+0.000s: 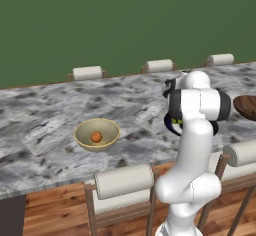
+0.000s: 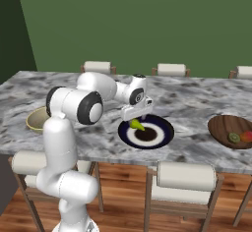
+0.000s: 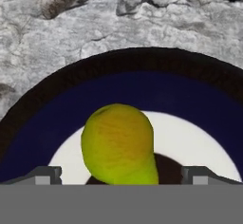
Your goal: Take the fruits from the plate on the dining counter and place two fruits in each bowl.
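place: rendered home kitchen, dining area | evidence: long marbled dining counter [image 1: 45, 130] on a wooden base; stools [image 2: 186, 177] with white cylindrical backrests stood along both sides; wood plank floor [image 1: 55, 210]; plain green wall [image 2: 147, 19] rose behind

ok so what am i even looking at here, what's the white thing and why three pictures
The white thing is a robot arm in a computer-rendered kitchen. Two pictures come from cameras behind it, one to its left and one to its right. The third is from a camera on its hand, looking down past the jaws.

On the marbled dining counter sits a dark-rimmed plate holding a yellow-green fruit. The gripper hangs right over that fruit with its jaws wide open either side, so nothing is held.

To the arm's left a tan bowl holds one orange fruit. To its right a brown bowl holds a green fruit and a reddish one. Stools line the counter.
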